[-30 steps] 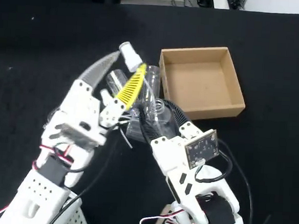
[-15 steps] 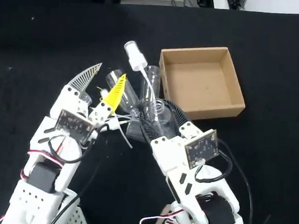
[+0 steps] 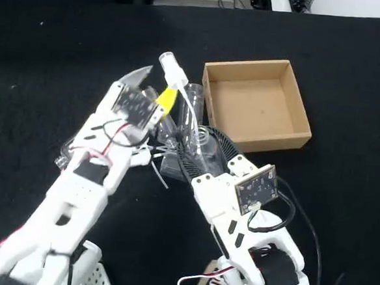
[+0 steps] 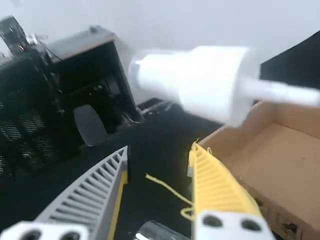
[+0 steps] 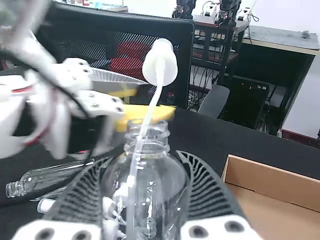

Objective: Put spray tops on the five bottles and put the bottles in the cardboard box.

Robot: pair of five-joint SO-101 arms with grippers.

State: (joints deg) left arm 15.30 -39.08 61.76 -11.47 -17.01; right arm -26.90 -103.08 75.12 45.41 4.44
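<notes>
Bottle [image 5: 145, 195] sits pinched in the right claw [image 5: 145, 157], over the middle of the tabletop [image 3: 350, 95], just left of the box [image 3: 300, 117]. Spray top [image 5: 160, 60] rides high above the neck, with its tube already down inside. Left claw [image 4: 159, 150] is spread, tips right at the white head; whether the yellow finger touches is hard to tell. Best play, I'd say: close on the head, keep the tube straight, then press down and twist while the right holds firm. Bottle's clear plastic, with rounded shoulders and a threaded neck.
</notes>
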